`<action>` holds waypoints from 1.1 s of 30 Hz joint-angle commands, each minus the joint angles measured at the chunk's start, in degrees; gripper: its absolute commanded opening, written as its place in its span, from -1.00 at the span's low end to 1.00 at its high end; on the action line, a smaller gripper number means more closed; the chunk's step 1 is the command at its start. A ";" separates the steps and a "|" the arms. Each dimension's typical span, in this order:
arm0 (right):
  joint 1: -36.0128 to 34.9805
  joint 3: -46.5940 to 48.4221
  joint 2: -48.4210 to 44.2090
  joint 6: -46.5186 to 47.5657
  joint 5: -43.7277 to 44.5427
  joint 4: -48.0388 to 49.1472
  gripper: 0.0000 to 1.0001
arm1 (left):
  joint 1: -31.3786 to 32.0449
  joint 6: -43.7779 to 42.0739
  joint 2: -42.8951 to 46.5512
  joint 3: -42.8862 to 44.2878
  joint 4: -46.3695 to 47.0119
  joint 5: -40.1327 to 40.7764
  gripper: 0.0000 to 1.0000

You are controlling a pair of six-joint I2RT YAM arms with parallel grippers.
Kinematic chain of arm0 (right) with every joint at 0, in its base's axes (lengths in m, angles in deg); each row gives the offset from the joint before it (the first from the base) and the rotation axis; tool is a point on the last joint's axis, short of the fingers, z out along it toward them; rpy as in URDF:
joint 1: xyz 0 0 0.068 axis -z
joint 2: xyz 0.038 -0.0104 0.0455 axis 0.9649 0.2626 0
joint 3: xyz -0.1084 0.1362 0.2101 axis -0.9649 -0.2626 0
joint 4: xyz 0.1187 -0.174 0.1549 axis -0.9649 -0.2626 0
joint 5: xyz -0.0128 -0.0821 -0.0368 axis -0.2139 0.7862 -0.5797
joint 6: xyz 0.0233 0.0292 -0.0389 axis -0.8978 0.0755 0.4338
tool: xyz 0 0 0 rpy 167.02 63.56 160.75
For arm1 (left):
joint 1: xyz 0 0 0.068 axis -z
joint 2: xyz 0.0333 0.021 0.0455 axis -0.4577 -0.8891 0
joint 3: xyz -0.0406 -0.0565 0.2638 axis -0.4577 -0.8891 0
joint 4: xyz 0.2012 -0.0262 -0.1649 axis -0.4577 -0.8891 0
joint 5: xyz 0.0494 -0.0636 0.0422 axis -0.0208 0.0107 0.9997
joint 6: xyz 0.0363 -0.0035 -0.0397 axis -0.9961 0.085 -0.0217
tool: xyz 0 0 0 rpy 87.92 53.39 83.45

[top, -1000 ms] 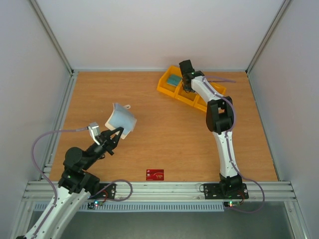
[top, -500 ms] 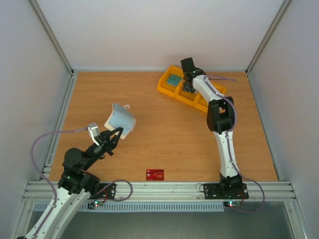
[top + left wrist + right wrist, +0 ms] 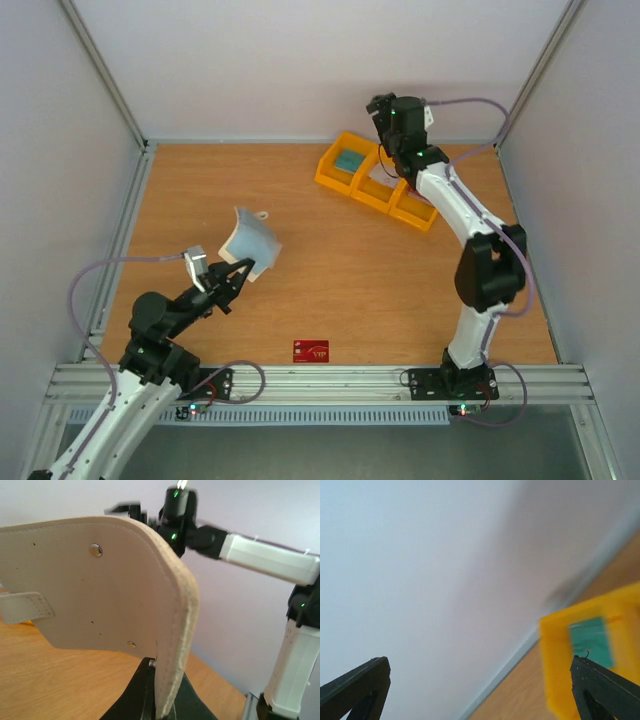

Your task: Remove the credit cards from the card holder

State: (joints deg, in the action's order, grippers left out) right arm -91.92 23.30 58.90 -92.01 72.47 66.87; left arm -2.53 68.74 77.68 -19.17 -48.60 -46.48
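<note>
1. Top view: the left tool (image 3: 238, 272) is pinched shut on the lower edge of the card holder (image 3: 248, 238). The holder is a cream, flexible folded sheet, held up off the wooden desk (image 3: 330, 260) at about 8 o'clock from its centre. A thin red card (image 3: 311, 350) with white lettering lies flat at 6 o'clock, by the near edge. The yellow bin tray (image 3: 378, 185) sits at 1 o'clock, with a flat teal card (image 3: 349, 160) in its leftmost compartment. The right tool (image 3: 383, 106) hangs above the tray's far side.
2. Left wrist view: the holder is matte and leather-like, with a stitched, rounded rim bowing outward. There are two small metal studs (image 3: 95, 550) and a strap tab (image 3: 25, 607) at 9 o'clock. Black fingers (image 3: 127, 705) clamp it at 6 o'clock.
3. Right wrist view: its two dark fingers (image 3: 360, 685) stand spread wide with nothing between them. The tray's blurred corner and the teal card show at 4 o'clock.
</note>
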 commanded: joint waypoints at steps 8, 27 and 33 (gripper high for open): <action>-4.47 -12.09 -30.03 67.05 -61.46 4.11 0.97 | -0.28 -14.12 -12.86 11.06 10.03 -25.84 -0.99; -12.55 -8.98 -38.39 98.70 -96.50 -47.54 0.97 | 1.94 -24.26 -23.03 27.18 -5.94 -39.72 -0.99; -12.64 -9.17 -37.62 97.10 -91.50 -48.83 0.97 | 2.54 -14.22 -24.56 25.84 -2.27 -34.47 -0.99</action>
State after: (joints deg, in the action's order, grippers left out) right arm -104.10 14.80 21.15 4.82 -20.25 20.32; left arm -0.32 44.52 54.20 6.49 -57.48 -84.84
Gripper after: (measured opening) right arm 0.986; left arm 0.036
